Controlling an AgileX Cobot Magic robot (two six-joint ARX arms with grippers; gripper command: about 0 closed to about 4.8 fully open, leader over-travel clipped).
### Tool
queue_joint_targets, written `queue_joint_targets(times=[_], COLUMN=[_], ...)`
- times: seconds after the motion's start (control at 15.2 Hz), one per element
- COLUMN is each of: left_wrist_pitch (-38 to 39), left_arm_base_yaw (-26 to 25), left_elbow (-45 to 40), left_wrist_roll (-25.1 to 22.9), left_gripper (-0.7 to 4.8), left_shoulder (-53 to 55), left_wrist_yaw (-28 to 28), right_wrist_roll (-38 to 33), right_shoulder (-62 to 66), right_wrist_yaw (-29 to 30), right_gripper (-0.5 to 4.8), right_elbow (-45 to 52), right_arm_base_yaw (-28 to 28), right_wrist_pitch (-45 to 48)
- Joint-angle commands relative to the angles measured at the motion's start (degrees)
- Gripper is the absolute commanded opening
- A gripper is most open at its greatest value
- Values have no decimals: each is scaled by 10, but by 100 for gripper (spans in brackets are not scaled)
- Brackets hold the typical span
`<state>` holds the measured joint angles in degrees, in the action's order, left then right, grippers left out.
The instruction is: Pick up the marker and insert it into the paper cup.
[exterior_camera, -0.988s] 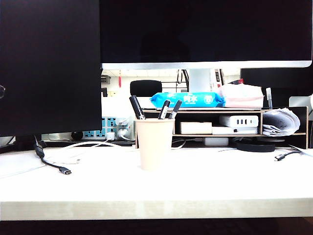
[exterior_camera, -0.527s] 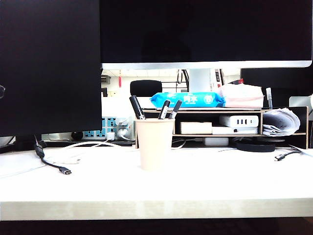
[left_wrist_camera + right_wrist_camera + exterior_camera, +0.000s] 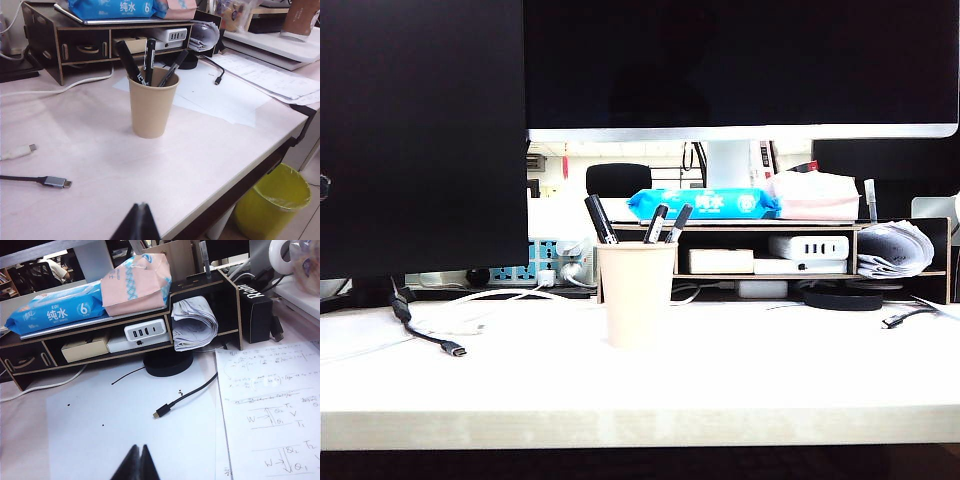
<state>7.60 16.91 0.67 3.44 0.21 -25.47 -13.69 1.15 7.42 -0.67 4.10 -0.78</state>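
The cream paper cup (image 3: pixel 637 305) (image 3: pixel 151 107) stands upright mid-table. The thick black marker (image 3: pixel 599 218) (image 3: pixel 129 61) leans inside it, its top past the rim, beside two thinner pens (image 3: pixel 666 222). My left gripper (image 3: pixel 141 206) is shut and empty, low over the near table, well short of the cup. In the right wrist view the cup and marker are out of view. My right gripper (image 3: pixel 138 447) is also shut and empty, hovering over white paper (image 3: pixel 130 425). Neither gripper shows in the exterior view.
Behind the cup is a dark wooden shelf (image 3: pixel 775 228) (image 3: pixel 200 287) holding a blue wipes pack (image 3: pixel 700 203), a pink tissue pack (image 3: pixel 134 285) and a charger (image 3: pixel 145 330). USB cables (image 3: pixel 45 180) (image 3: pixel 187 395) lie on the table. Written sheets (image 3: pixel 270 410) sit right; a yellow bin (image 3: pixel 272 200) is below the table edge.
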Motion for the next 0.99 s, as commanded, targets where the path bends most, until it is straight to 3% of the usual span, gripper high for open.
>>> queue_joint_targets(times=[0.07, 0.4, 0.72, 0.99], left_wrist_pitch=[5, 5, 5, 5], left_arm_base_yaw=[0, 0, 0, 0], left_elbow=[-1, -1, -1, -1], left_wrist_roll=[0, 0, 0, 0], left_gripper=[-5, -5, -5, -5], left_shoulder=[0, 0, 0, 0], left_wrist_yaw=[-2, -2, -2, -2], right_wrist_roll=[-2, 2, 22, 38], right_shoulder=[0, 0, -1, -10], right_wrist_yaw=[2, -15, -19, -64], right_gripper=[-5, -5, -5, -5], right_elbow=[2, 2, 2, 2], right_arm_base_yaw=[-5, -53, -54, -55], right_wrist_pitch=[8, 8, 1, -28])
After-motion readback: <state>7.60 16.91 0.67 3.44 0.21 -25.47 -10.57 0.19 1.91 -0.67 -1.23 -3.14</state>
